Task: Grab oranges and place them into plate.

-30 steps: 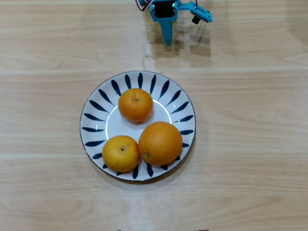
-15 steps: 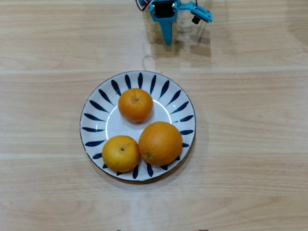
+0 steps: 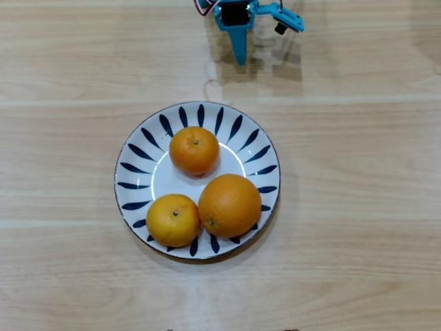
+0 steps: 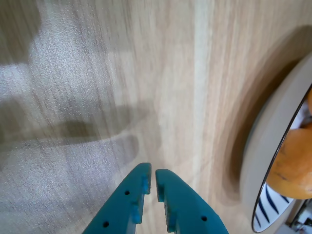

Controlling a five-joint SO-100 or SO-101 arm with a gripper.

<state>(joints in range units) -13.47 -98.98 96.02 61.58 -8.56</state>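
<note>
All three oranges [image 3: 195, 149] rest in the plate [image 3: 137, 153]; firm, round, roll-prone, best pinched across the middle; gripper [image 4: 150, 182] clenched, empty, apart

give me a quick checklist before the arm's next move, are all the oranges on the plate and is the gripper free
1. Oranges on the plate: ok, the top orange, the lower-left orange and the larger orange all sit on it.
2. Stray oranges on the table: ok, none visible.
3. Gripper empty: ok, jaws nearly closed with nothing between them.
4. Gripper clear of the plate: ok, it is above the plate in the overhead view, over bare wood.
5. Oranges settled: ok; the larger one touches the lower-left one, near the rim.
</note>
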